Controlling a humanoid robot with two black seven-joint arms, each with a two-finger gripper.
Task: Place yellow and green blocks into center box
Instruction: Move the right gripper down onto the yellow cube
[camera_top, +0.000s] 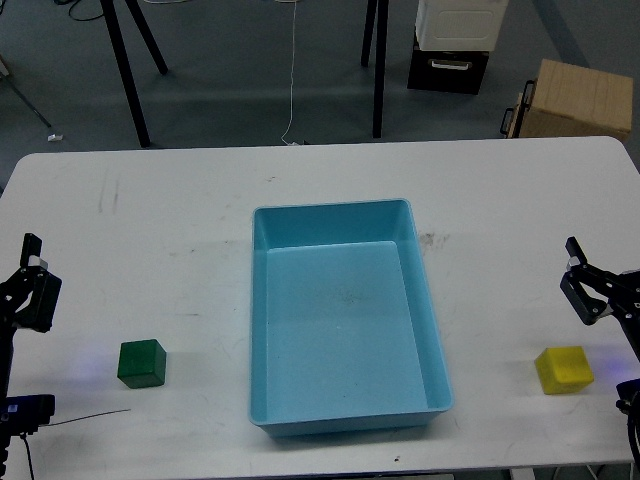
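The center box (262, 300), a light-blue low-walled tray, sits in the middle of the white table with nothing inside. The dark green block (141, 363) rests on the table left of the tray, near the front. Right of the tray, also near the front, lies the yellow block (564, 369). My left gripper (35, 280) hangs at the left edge, open and empty, up and to the left of the green block. At the right edge my right gripper (577, 282) stands open and empty, just above the yellow block, apart from it.
The white table (200, 210) ends close to the blocks at the front. Beyond its far edge are black stand legs (130, 80), a hanging cable (293, 70), a black-and-white case (452, 45) and a brown cardboard box (580, 100) on the floor.
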